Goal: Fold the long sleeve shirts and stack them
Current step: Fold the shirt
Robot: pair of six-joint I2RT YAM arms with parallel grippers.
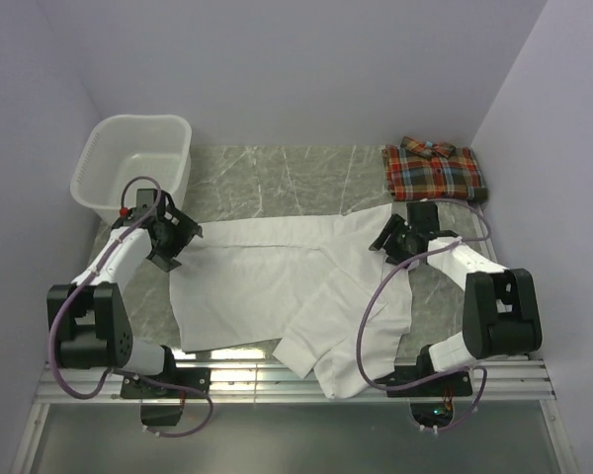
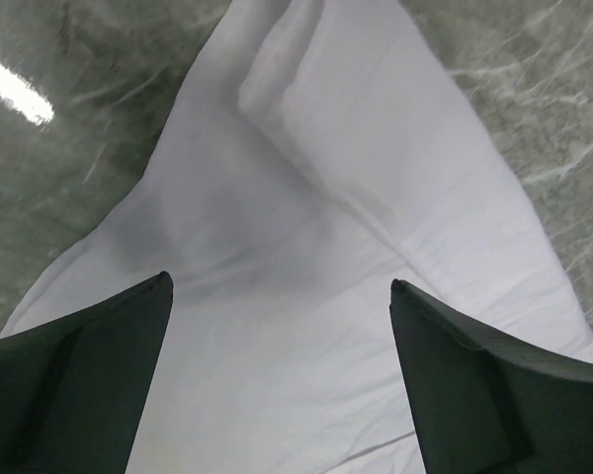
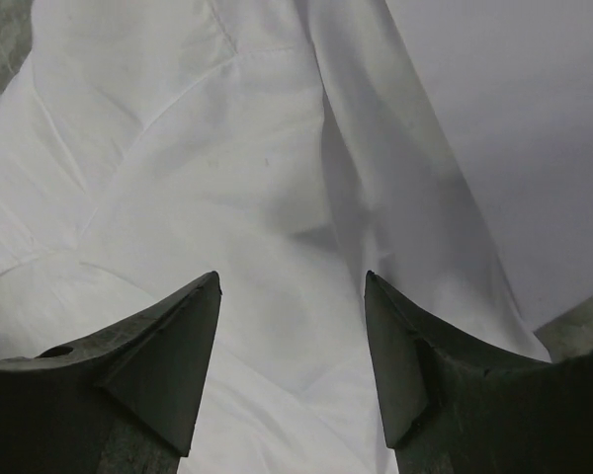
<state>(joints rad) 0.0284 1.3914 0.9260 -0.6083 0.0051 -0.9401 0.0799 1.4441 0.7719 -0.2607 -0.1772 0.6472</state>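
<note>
Where the white shirt [image 1: 277,286] lies spread across the middle of the table [image 1: 277,173], its left end sits directly beneath the left gripper [image 1: 173,237] and its right portion directly beneath the right gripper [image 1: 400,237]. The left gripper's fingers [image 2: 79,385] stand wide apart and hold nothing. In the left wrist view, a band of white cloth with a folded ridge runs away from the gap between them, and bare marbled table shows to either side beyond the fingertips. The right gripper's fingers [image 3: 163,365] are also parted, with no cloth pinched between them. In the right wrist view, creased white fabric with a seam fills the area below and ahead of the tips. Whether either pair of fingertips touches the cloth cannot be determined. A loose section of the white shirt extends to the near table edge, on the near-left side of the right gripper. The plaid shirt [image 1: 433,170] lies folded at the far right corner, beyond the right gripper's fingers. The white basket [image 1: 173,168] stands at the far left corner, beyond the left gripper's fingers.
</note>
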